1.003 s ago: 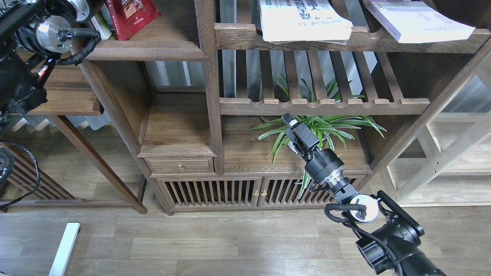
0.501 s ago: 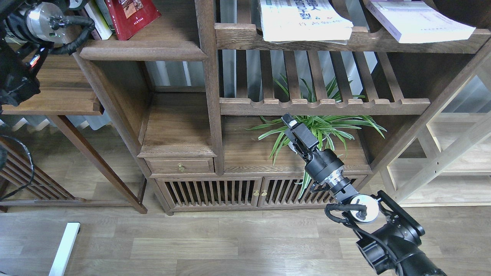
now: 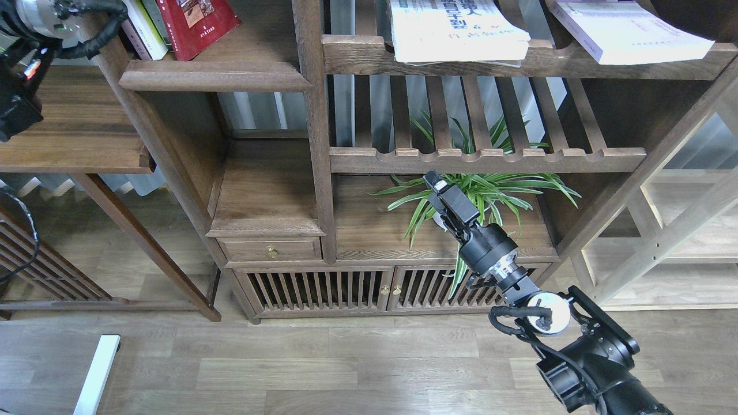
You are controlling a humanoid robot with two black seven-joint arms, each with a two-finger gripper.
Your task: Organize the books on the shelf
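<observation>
Two black arms show in your head view. Your right arm rises from the lower right corner toward centre frame, its right gripper tilted up-left before the green spider plant; its fingers look close together with nothing between them. Your left arm fills the upper left corner, and its gripper is out of frame. At upper left, the thin red paperback leans on the dark brown wooden plank shelf. Top centre lies the large white book with blue characters; top right, the thick pale lavender-white book.
</observation>
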